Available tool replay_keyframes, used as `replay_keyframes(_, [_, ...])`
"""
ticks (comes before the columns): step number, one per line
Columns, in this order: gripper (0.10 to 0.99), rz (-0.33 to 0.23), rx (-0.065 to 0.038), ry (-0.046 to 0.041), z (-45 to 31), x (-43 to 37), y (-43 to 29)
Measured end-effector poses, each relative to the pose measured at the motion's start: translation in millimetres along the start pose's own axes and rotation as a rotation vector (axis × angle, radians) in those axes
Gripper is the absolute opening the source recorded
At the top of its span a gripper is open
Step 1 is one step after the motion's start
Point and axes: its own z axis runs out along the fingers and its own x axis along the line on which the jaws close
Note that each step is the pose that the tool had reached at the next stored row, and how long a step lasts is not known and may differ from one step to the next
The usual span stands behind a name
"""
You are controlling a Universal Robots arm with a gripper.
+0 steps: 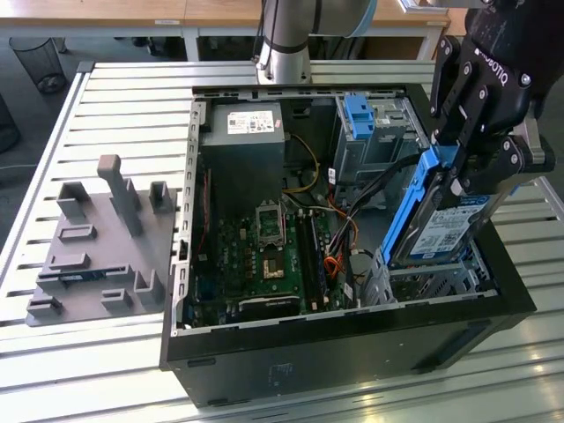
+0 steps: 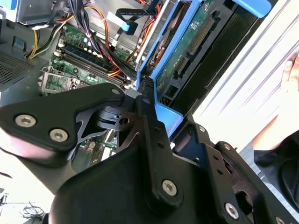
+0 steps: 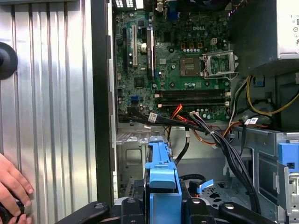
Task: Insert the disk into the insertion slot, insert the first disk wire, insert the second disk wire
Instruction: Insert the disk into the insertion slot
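In the exterior view the disk point(image 1: 438, 225), a silver drive with a white label in a blue carrier, hangs tilted with its lower end down at the insertion slot point(image 1: 430, 284). The slot is a low grey perforated cage in the near corner of the open computer case, toward the exterior view's right. My gripper point(image 1: 467, 181) is shut on the disk's upper end. In the second wrist view my black fingers point(image 2: 152, 126) clamp the blue carrier, and the disk's green circuit board point(image 2: 189, 49) shows beyond them. In the first wrist view the carrier point(image 3: 162, 184) points at the grey cage point(image 3: 133, 156).
A bundle of black and orange cables point(image 3: 212, 135) crosses the case beside the cage. A taller cage with a blue bracket point(image 1: 359, 116) stands at the back. A person's hand point(image 3: 11, 186) rests on the slatted table beside the case. A grey fixture plate point(image 1: 97, 256) lies at the exterior view's left.
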Motion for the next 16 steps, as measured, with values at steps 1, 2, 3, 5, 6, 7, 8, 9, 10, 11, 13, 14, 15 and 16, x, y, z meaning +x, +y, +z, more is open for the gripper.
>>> replay_keyframes(1, [0.365, 0.000, 0.000, 0.0000, 0.7, 0.0, 0.0])
replay_keyframes(2, [0.365, 0.000, 0.000, 0.0000, 1.4, 0.0, 0.0])
replay_keyframes(3, [0.365, 0.000, 0.000, 0.0000, 2.3, 0.0, 0.0])
replay_keyframes(5, [0.365, 0.000, 0.000, 0.0000, 4.1, 0.0, 0.0])
replay_keyframes(6, [0.365, 0.000, 0.000, 0.0001, 4.9, 0.0, 0.0])
replay_keyframes(7, [0.365, 0.000, 0.000, 0.0001, 5.7, 0.0, 0.1])
replay_keyframes(8, [0.365, 0.000, 0.000, 0.0000, 6.3, 0.0, 0.1])
replay_keyframes(9, [0.365, 0.000, 0.000, 0.0000, 7.0, 0.0, 0.0])
replay_keyframes(10, [0.365, 0.000, 0.000, 0.0000, 7.5, 0.0, 0.0])
replay_keyframes(11, [0.365, 0.000, 0.000, 0.0000, 8.0, 0.0, 0.0])
replay_keyframes(13, [0.365, 0.000, 0.000, 0.0000, 9.1, 0.0, 0.0])
replay_keyframes(14, [0.365, 0.000, 0.000, 0.0000, 9.7, 0.0, 0.1])
replay_keyframes(15, [0.365, 0.000, 0.000, -0.0001, 10.4, 0.0, 0.1])
replay_keyframes(16, [0.365, 0.000, 0.000, -0.0001, 10.9, 0.0, 0.1])
